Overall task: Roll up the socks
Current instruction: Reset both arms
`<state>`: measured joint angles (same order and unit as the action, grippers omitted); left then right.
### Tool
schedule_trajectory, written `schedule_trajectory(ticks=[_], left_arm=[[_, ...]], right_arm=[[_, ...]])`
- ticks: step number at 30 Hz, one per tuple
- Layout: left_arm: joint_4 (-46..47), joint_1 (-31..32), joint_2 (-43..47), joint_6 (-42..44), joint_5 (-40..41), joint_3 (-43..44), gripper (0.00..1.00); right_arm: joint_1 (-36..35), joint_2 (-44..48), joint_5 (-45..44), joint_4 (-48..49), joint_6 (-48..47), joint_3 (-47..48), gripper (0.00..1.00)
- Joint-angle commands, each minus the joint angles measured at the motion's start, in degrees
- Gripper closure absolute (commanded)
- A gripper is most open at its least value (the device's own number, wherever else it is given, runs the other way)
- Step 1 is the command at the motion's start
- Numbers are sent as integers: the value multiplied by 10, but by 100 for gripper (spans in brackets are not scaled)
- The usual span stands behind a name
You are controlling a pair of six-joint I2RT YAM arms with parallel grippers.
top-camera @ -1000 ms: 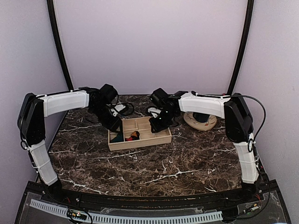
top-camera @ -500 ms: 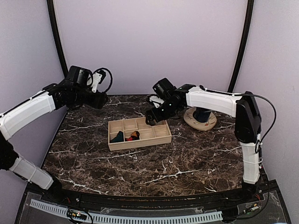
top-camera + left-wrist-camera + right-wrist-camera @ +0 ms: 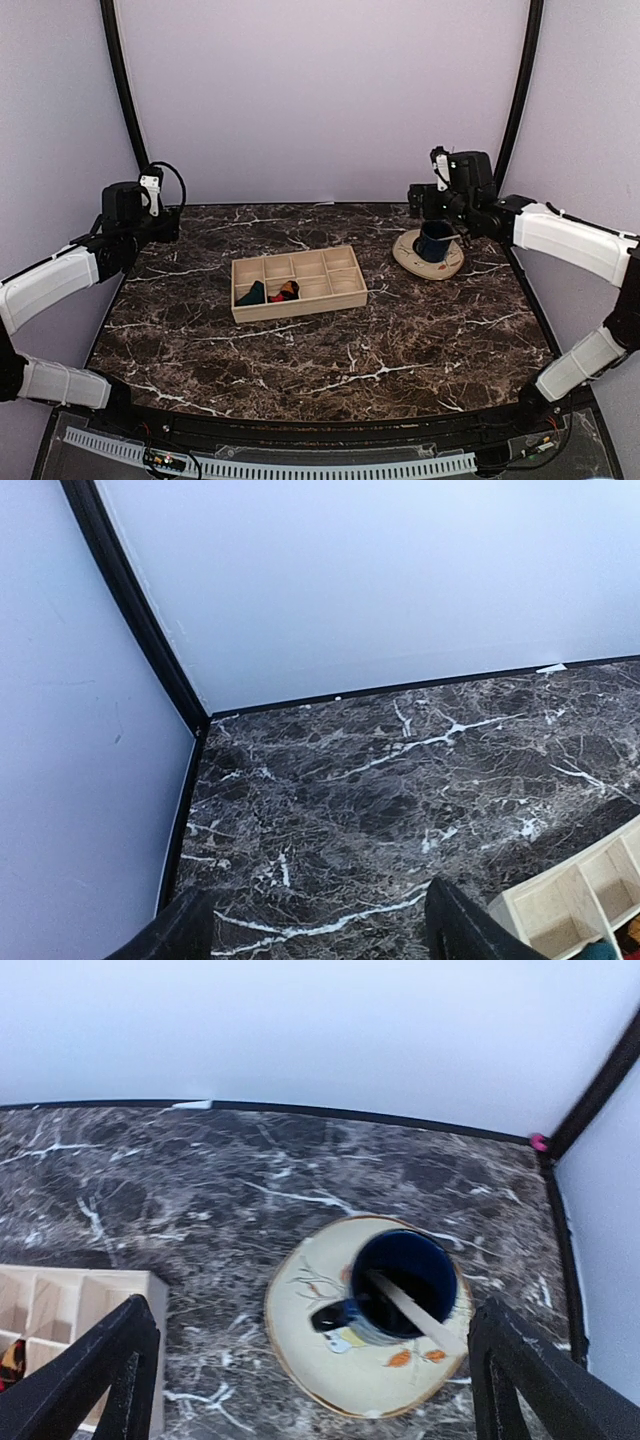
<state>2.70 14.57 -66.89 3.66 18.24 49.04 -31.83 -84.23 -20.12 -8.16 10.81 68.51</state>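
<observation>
The socks lie bunched in the front-left compartments of a wooden tray: a dark teal one and a black and red one beside it. My left gripper hangs over the table's back left, well away from the tray. In the left wrist view the left gripper is open over bare marble. My right gripper is raised at the back right. In the right wrist view the right gripper stands wide open above a plate, holding nothing.
A cream plate at the back right carries a dark blue mug with a wooden stick in it. The tray's corner shows at the left wrist view's lower right. Walls close the table at the back and sides.
Both arms have pulled up and away from the tray to the back corners. Both grippers have opened. The socks stay in the tray.
</observation>
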Motion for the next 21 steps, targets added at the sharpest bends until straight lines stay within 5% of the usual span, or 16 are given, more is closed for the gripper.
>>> schedule_trajectory(ticks=[1,7,21], left_arm=[[135,-29,30,9,-22,-74,24],[185,-45,29,3,-36,-136,24],[212,-46,7,1,-41,-150,24]], right_arm=[[19,66,-127,125,1,-93,0],[29,135,-229,165,37,-207,0],[28,212,-242,152,86,-312,0]])
